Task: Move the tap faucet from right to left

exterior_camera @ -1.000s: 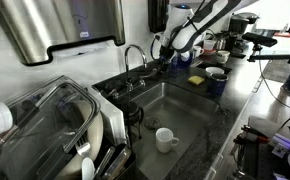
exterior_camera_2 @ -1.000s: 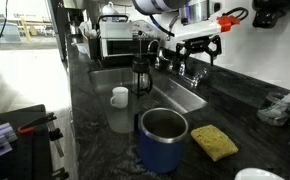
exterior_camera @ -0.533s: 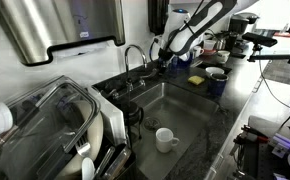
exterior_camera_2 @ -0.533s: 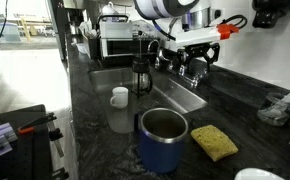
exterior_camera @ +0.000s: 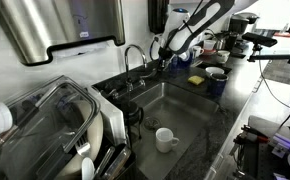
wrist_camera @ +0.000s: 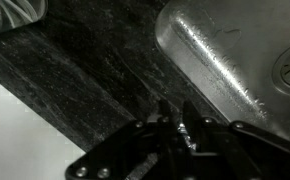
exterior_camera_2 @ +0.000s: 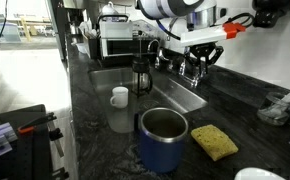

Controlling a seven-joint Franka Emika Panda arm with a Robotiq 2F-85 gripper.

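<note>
The tap faucet (exterior_camera: 134, 52) is a slim chrome gooseneck behind the sink (exterior_camera: 190, 120), its spout arching toward the arm. In both exterior views my gripper (exterior_camera: 162, 60) (exterior_camera_2: 198, 66) hangs at the faucet's side handle, over the sink's back edge. The wrist view looks down on the dark counter and the sink basin (wrist_camera: 240, 50). There my gripper (wrist_camera: 177, 120) has its two black fingers (wrist_camera: 162, 113) drawn close together, pinching a shiny bit of the tap faucet (wrist_camera: 182, 132). The faucet's base is hidden in that view.
A white mug (exterior_camera: 165, 138) (exterior_camera_2: 120, 96) stands in the sink. A black coffee press (exterior_camera_2: 142, 72) is beside the faucet. A blue tumbler (exterior_camera_2: 163, 138) and a yellow sponge (exterior_camera_2: 214, 141) sit on the counter. A dish rack (exterior_camera: 55, 120) fills one side.
The jaws have gone from wide open to closed on the faucet handle. The arm has barely shifted.
</note>
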